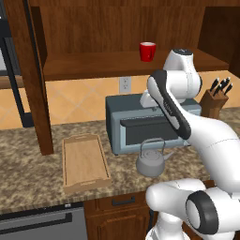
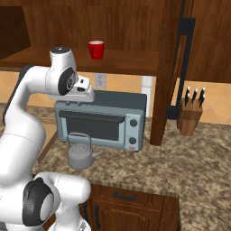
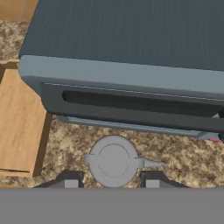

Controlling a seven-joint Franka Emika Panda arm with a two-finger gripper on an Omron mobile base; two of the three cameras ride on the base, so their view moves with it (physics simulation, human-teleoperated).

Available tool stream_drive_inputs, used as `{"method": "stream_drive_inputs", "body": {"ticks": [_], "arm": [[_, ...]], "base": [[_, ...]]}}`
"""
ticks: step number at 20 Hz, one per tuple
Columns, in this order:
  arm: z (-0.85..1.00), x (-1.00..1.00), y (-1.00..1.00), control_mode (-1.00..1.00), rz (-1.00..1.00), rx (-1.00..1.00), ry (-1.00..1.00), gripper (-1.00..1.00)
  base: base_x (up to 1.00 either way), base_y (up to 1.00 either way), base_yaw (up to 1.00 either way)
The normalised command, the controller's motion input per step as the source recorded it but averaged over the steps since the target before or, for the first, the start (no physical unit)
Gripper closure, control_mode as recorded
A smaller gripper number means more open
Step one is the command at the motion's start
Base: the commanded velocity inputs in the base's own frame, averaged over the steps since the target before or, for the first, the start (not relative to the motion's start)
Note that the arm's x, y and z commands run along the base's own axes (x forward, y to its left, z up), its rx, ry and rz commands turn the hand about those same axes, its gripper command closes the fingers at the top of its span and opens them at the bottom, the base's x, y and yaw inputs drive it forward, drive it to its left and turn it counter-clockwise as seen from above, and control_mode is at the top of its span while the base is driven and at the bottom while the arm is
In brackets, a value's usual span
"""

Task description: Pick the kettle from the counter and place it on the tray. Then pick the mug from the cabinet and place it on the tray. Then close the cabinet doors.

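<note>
Left base view: kettle (image 1: pixel 151 161) sits on the counter (image 1: pixel 28 150), just in front of the grey toaster oven (image 1: pixel 140 123), with the empty tray (image 1: pixel 85 162) to its left, apart from it. Red mug (image 1: pixel 147 51) stands on the cabinet (image 1: pixel 117 33) shelf above. The arm bends over the oven; the hand itself is hidden behind the forearm here.

Right base view: the hand hangs above the oven's top front edge, pointing down. Kettle (image 2: pixel 81 153) lies below it and a little nearer the base, spout toward the right of frame. Mug (image 2: pixel 96 49) on the shelf, well above. Fingers not clear from here.

Hand view: looking straight down. Kettle (image 3: pixel 114 161) sits almost centred between the two tips of the gripper (image 3: pixel 111 180), lid knob in the middle, spout pointing right in frame, so the spout-to-back axis runs along the line of the tips. Fingers stand apart with nothing between them, holding nothing. Tray (image 3: pixel 19 124) lies left in frame. Judgement: the drop is nearly straight down; the wire handle's line is too thin to read here.
</note>
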Motion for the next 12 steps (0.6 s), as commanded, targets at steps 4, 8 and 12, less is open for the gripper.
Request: {"method": "stream_drive_inputs", "body": {"ticks": [4,8,12], "arm": [[0.0,-0.1,0.02,-1.0,0.0,0.0,0.0,-1.0],[0.0,-0.48,-0.01,-1.0,0.0,-0.02,-0.35,-1.0],[0.14,-0.64,-0.09,-1.0,-0.04,0.0,-0.64,-1.0]], "base": [[0.0,0.0,0.0],[0.0,0.0,0.0],[0.0,0.0,0.0]]}}
